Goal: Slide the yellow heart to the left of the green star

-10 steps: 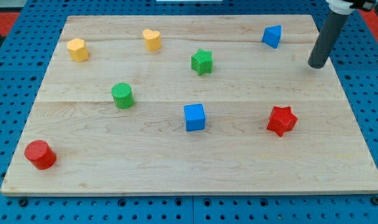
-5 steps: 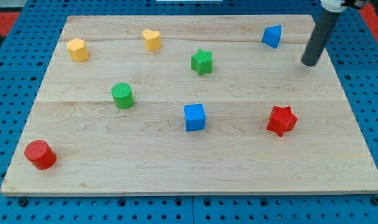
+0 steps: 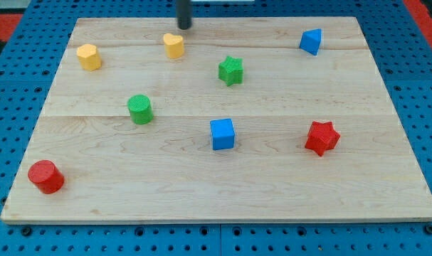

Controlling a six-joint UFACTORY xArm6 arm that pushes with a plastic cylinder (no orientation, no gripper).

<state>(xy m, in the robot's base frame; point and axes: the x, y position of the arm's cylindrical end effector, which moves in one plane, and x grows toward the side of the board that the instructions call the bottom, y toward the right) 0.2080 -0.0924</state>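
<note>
The yellow heart [image 3: 174, 45] sits near the top of the wooden board, up and to the left of the green star [image 3: 230, 70]. My tip [image 3: 183, 27] is at the board's top edge, just above and slightly right of the yellow heart, with a small gap between them. The rod rises out of the view's top.
A yellow hexagonal block [image 3: 89, 56] lies at top left, a green cylinder [image 3: 139, 109] left of centre, a blue cube [image 3: 222, 134] in the middle, a red star [image 3: 322, 137] at right, a blue triangle block [image 3: 311, 40] at top right, a red cylinder [image 3: 45, 176] at bottom left.
My tip has swept from the board's right side, near the blue triangle block, far left along the top edge to just above the yellow heart. No block has moved.
</note>
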